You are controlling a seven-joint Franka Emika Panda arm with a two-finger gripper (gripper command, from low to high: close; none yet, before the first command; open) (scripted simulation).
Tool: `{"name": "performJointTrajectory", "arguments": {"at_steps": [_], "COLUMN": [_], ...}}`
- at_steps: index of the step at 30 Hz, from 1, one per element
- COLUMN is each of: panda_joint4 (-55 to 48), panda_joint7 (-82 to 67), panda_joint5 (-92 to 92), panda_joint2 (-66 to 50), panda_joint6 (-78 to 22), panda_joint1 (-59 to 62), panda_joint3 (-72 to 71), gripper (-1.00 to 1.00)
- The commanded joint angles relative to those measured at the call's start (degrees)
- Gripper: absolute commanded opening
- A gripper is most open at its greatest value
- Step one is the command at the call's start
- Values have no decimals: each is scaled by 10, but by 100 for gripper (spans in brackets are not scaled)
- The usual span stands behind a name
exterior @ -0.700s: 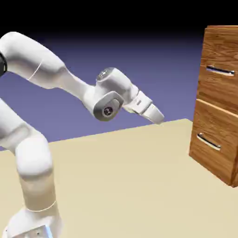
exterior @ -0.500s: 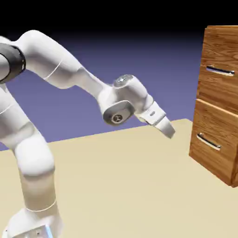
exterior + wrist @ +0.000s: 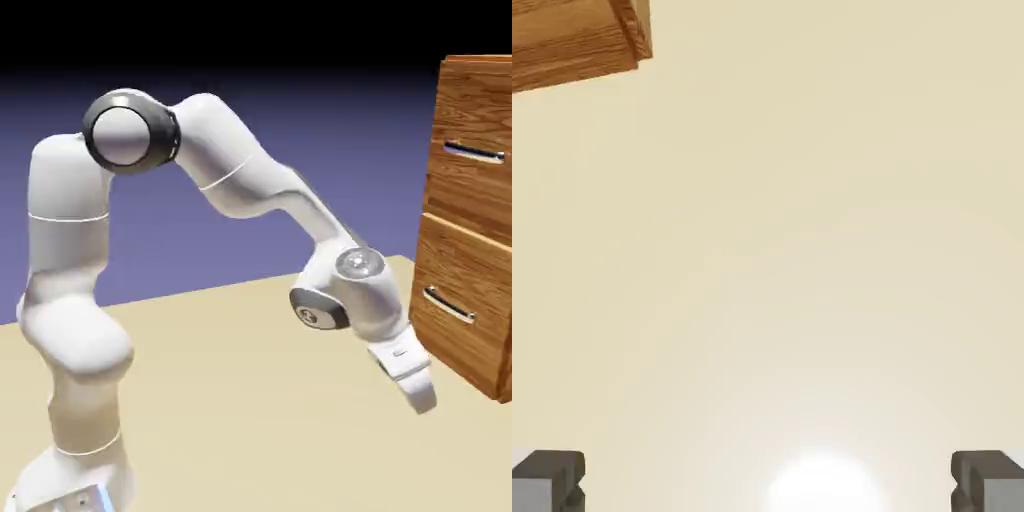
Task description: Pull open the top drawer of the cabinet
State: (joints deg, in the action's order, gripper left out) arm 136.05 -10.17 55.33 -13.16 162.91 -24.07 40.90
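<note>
Pincer (image 3: 424,401) agape; one cabinet (image 3: 470,215), two drawers.

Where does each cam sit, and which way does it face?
Exterior view: fixed beside the robot, looking across the beige table at the tall reddish-brown wood-grain cabinet; the whole white arm and its hand show.
Hand view: on the hand, pointing down at the table; only two grey fingertips at the bottom edge, wide apart, holding nothing.
Shared: the table and the cabinet, only a corner of it in the hand view.
</note>
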Motion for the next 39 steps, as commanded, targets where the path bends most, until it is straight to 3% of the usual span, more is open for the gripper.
{"name": "performJointTrajectory", "arguments": {"at_steps": [1,39], "panda_joint4": [-11,-422], "panda_joint7": [-24,-890], "panda_joint5": [25,936], "panda_joint2": [-21,-775], "panda_joint6": [-5,-188], "panda_joint1": [-11,-395], "panda_joint3": [18,692], "gripper": [0,0]}}
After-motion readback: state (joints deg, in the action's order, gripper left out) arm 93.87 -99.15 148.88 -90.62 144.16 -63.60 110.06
